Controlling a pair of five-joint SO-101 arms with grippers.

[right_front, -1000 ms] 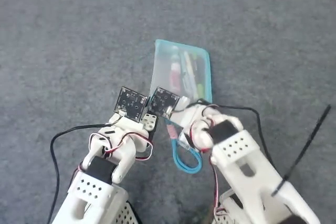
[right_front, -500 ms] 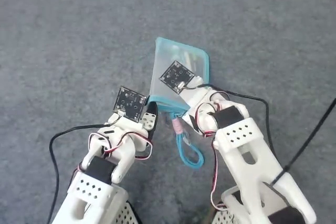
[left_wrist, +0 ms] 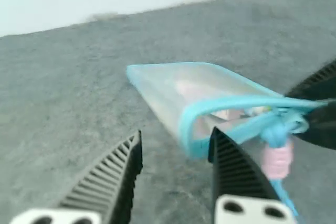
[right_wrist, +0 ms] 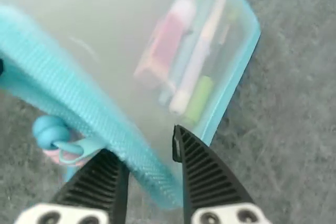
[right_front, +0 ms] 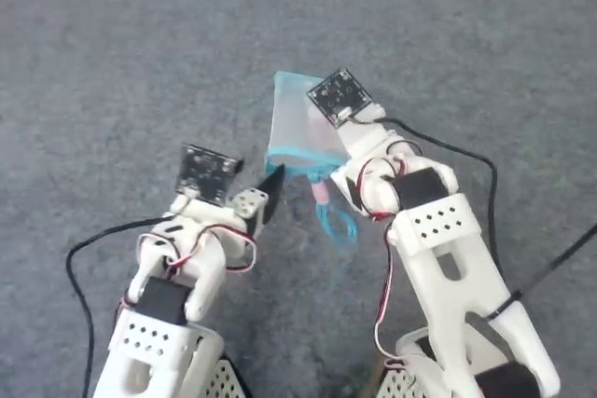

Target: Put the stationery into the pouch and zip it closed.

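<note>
Looking down from the high view: translucent flat pouch with turquoise trim (right_front: 294, 123) sat mid-table on the grey felt-like table surface (right_front: 112, 72), between the two arms. The right arm (right_front: 424, 226) reached over the pouch's zip end. The left gripper (right_front: 263, 195) was just beside the pouch's near corner, fingers spread, not touching it. A turquoise cord loop (right_front: 334, 219) and a small pink charm (right_front: 320, 195) hung from the zip end onto the table. Left wrist view: left gripper (left_wrist: 176, 140) was partly open with nothing in it. The pouch (left_wrist: 210, 90) lay just past the fingertips, with its zip end looking lifted off the table. The right gripper (left_wrist: 310, 106) was on the far end of the zip band, one black finger above and one below. The pink charm (left_wrist: 275, 158) dangled under it. Couldn't tell if the zip was fully closed. Right wrist view: right gripper (right_wrist: 143, 145) straddled the turquoise zip band and pinched the pouch (right_wrist: 105, 40) edge between its fingers. Pink, green and white pens (right_wrist: 181, 64) were inside the pouch, visible through the wall and bunched toward the far end. The cord's knot and charm (right_wrist: 58, 148) sat beside one finger.
</note>
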